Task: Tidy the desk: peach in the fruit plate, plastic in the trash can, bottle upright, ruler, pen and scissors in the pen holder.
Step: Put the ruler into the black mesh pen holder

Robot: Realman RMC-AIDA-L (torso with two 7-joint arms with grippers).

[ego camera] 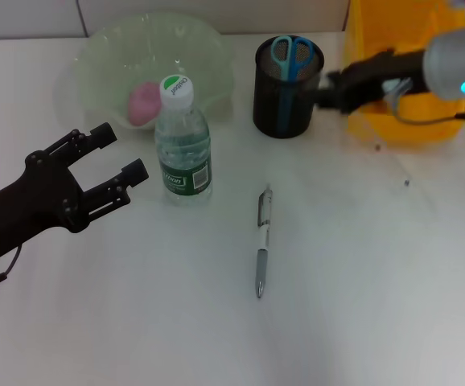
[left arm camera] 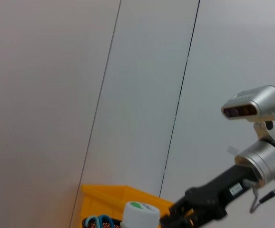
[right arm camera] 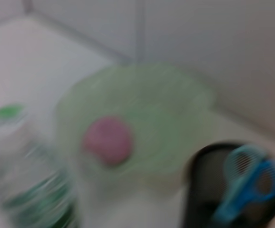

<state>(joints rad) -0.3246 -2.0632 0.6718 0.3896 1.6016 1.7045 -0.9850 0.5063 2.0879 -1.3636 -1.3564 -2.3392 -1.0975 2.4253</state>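
Note:
A silver-and-white pen (ego camera: 261, 241) lies on the table, in front of the black mesh pen holder (ego camera: 287, 79). Blue-handled scissors (ego camera: 292, 55) stand in the holder. The water bottle (ego camera: 184, 141) stands upright with its cap on, in front of the green fruit plate (ego camera: 192, 40). The pink peach (ego camera: 143, 103) lies in the plate. My left gripper (ego camera: 121, 153) is open and empty, just left of the bottle. My right gripper (ego camera: 329, 88) hovers beside the holder's right side. No ruler or plastic shows. The right wrist view shows the peach (right arm camera: 108, 140), plate (right arm camera: 142, 90), bottle (right arm camera: 28, 190), holder (right arm camera: 201, 190) and scissors (right arm camera: 247, 185).
A yellow trash can (ego camera: 409, 72) stands at the back right, behind my right arm. It also shows in the left wrist view (left arm camera: 113, 199), with the bottle cap (left arm camera: 140, 213) and my right arm (left arm camera: 218, 192) before a grey wall.

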